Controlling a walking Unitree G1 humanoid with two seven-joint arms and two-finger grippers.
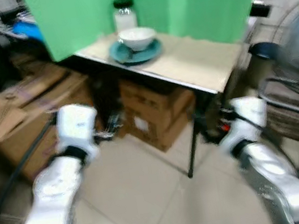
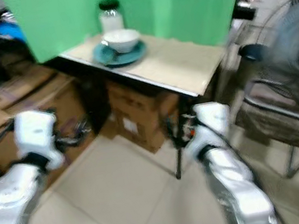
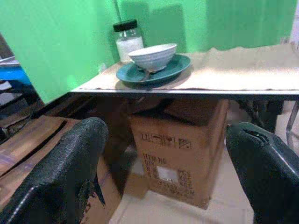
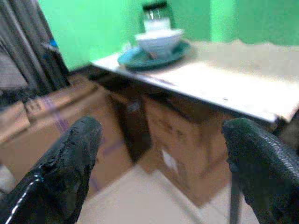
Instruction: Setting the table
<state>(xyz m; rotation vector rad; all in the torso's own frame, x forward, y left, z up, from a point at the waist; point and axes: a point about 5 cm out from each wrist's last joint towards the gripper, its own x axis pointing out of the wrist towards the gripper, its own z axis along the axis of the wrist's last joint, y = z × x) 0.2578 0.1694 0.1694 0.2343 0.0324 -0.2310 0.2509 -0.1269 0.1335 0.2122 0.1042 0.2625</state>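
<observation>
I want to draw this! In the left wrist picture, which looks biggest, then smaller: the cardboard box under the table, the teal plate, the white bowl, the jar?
1. Cardboard box, though it is farther from the camera.
2. Teal plate.
3. White bowl.
4. Jar, partly hidden behind the bowl, so unsure.

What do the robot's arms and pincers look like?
Both arms are shiny silver with rounded white wrist blocks. Each ends in a pincer, the left pincer and the right pincer, with two long, thick black fingers of rough, pebbly texture and rounded tips.
</observation>
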